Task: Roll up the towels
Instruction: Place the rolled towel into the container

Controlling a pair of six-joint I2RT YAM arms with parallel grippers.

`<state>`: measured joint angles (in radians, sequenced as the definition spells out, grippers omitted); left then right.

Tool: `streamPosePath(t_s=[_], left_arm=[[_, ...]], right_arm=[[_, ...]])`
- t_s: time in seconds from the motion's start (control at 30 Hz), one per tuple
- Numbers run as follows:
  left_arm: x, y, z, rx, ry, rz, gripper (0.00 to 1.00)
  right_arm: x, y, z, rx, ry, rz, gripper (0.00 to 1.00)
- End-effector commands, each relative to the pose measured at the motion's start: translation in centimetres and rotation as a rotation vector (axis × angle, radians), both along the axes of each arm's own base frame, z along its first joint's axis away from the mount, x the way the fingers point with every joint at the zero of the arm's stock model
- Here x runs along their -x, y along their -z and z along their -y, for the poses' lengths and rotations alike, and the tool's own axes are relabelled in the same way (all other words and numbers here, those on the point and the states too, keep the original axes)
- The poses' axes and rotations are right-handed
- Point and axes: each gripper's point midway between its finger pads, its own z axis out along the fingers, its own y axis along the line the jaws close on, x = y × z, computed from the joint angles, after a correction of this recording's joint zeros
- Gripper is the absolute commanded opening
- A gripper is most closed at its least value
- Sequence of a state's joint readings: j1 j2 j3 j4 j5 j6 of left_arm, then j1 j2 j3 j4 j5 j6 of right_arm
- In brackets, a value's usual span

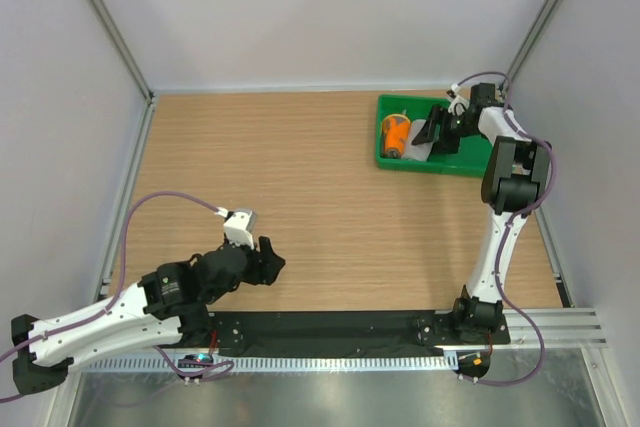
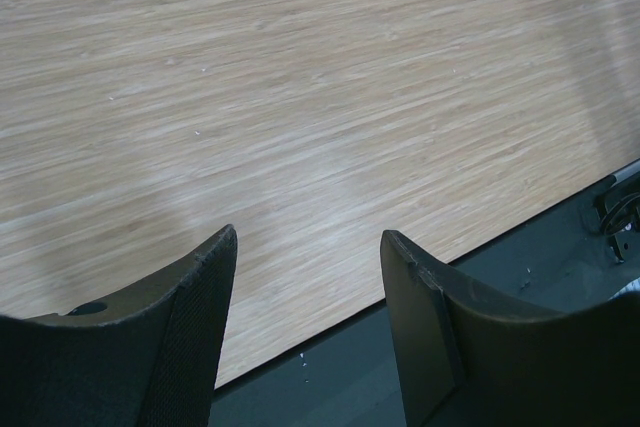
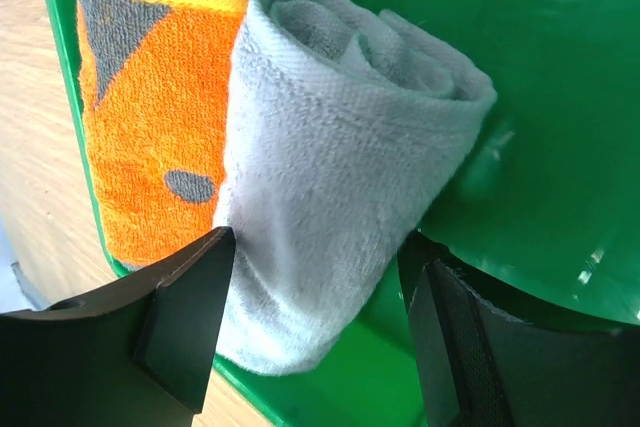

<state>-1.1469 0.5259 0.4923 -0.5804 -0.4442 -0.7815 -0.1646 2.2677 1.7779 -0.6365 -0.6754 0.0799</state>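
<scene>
Both towels sit rolled inside the green plastic tray (image 1: 455, 164) at the far right of the wooden worktop (image 1: 300, 167). The orange towel (image 3: 150, 127), with grey prints and a yellow band, lies against the tray's left wall. The light grey towel (image 3: 330, 177) touches it on the other side. The right gripper (image 3: 318, 247) is down in the tray with jaws apart, one finger on each side of the grey roll, not visibly squeezing it. The tray has wide free space to the right of the rolls.

The left gripper (image 2: 305, 242) is raised over bare worktop at front left, jaws spread, nothing between them, well apart from the tray.

In the top view the right arm hides only part of the grey towel. The right wrist view shows both rolls side by side. The left wrist view shows only wood and the black strip (image 2: 520, 287) at the near edge.
</scene>
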Motion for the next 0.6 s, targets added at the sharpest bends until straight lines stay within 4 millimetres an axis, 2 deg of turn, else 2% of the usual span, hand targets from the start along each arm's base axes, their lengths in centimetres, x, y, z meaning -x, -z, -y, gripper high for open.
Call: streamPosePath(t_s=[0.0,0.1,0.27,0.37,0.4,0.53,0.57], left_arm=[[-0.3,-0.3,0.1,0.016,-0.011,0.017,0.61],[-0.3,-0.2,0.1,0.012,-0.011,0.015,0.61],[-0.3,-0.3,0.0,0.013,-0.015,0.015,0.61],[-0.3,-0.5,-0.1,0.021,-0.021,0.015,0.61],[-0.3,-0.5,-0.1,0.022,-0.022,0.017,0.61],[-0.3,-1.0,-0.3,0.025,-0.038,0.008,0.61],[-0.3,-1.1,-0.5,0.015,-0.042,0.006,0.61]], right_arm=[[-1.0,-6.2,1.1,0.104,0.028,0.098,0.73],[-0.8,-8.1,1.4,0.149,0.040,0.103,0.74],[-0.3,-9.8,1.8,0.205,0.059,0.094,0.75],[0.1,-11.1,1.4,0.225,0.064,0.109,0.75],[0.4,-12.2,0.9,0.233,0.060,0.131,0.75],[1.6,-14.4,-0.4,0.281,0.055,0.171,0.75],[2.0,-14.3,-0.5,0.299,0.061,0.169,0.75]])
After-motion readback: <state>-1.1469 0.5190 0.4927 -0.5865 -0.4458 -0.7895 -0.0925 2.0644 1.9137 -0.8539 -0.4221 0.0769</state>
